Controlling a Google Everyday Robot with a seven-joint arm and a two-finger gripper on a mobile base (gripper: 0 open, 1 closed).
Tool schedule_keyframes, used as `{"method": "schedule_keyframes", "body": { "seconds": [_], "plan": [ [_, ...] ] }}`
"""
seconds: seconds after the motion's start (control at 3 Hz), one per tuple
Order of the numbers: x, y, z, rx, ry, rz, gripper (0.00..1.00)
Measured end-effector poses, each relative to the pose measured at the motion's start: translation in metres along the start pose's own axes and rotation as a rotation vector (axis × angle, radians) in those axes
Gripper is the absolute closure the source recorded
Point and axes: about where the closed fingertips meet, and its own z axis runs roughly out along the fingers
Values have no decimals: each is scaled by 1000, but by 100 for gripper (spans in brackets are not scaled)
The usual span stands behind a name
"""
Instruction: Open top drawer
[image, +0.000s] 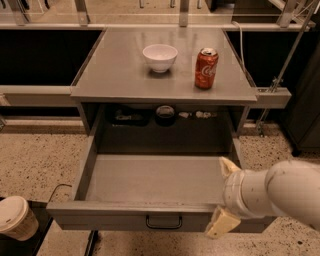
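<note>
**One drawer drawn well out, gripper spread at its right front corner**

One grey metal drawer, the top drawer (115, 218), stands pulled far forward from under the grey surface (120, 75). Its flat front is nearest the camera and the small dark bar handle (163, 221) sits at the centre of that front. The drawer's bare floor shows from side wall to side wall.

The gripper (225, 196) is at the drawer's right front corner, on a thick white arm (280, 192) that comes in from the lower right. Its two pale fingers (228, 166) are spread wide. One points up over the inside of the drawer near the right wall, and the other hangs below and outside the front panel. The front edge runs between them, and the gripper has hold of nothing. It is well to the right of the handle.

On the surface above, a white bowl (160, 57) and a red soda can (206, 68) stand apart, the can nearer the right edge. In the dark gap behind the drawer lie a few small things, too dim to name. A lidded paper cup (15, 218) stands at the lower left, just beside the drawer's left front corner. Speckled floor (30, 160) lies open on both sides of the drawer.
</note>
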Motion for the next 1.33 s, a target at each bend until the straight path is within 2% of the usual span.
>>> {"method": "schedule_keyframes", "body": {
  "seconds": [0.33,0.67,1.0,1.33],
  "plan": [
    [-51,-93,-66,102,89,-41,0],
    [-51,-93,-66,102,89,-41,0],
    [-41,-102,-83,127,96,-14,0],
    [-1,-136,-161,268,163,95,0]
  ]
}}
